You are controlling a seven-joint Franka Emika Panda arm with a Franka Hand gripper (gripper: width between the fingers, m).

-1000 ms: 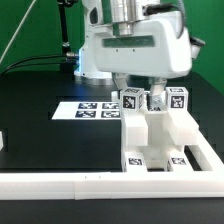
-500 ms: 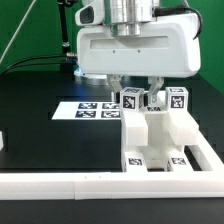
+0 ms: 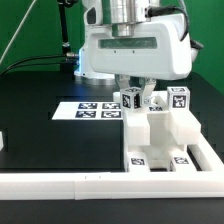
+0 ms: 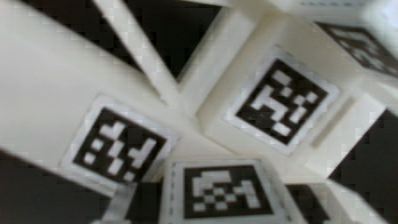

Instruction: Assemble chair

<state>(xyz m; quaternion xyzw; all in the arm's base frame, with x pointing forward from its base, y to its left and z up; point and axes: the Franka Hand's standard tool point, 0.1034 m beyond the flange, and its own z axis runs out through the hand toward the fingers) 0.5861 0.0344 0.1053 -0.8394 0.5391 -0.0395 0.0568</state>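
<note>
The white chair (image 3: pixel 152 135) stands at the exterior view's right, with tagged blocky parts joined and two tags on its low front. My gripper (image 3: pixel 137 90) hangs straight down over its back and is shut on a small tagged white chair piece (image 3: pixel 131 99) at the top. A second tagged post (image 3: pixel 178 99) stands to the right of it. In the wrist view the held piece's tag (image 4: pixel 222 192) sits between the jaws, and two larger tagged chair faces (image 4: pixel 285 100) fill the picture, blurred. My fingertips are hidden there.
The marker board (image 3: pixel 90 109) lies flat on the black table just left of the chair. The long white border rail (image 3: pixel 60 185) runs along the front and up the right side. A small white part (image 3: pixel 2 141) shows at the left edge.
My gripper's hand has turned about its vertical axis over the held piece, broadside half a second ago and angled again now. The chair has shifted slightly to the right.
</note>
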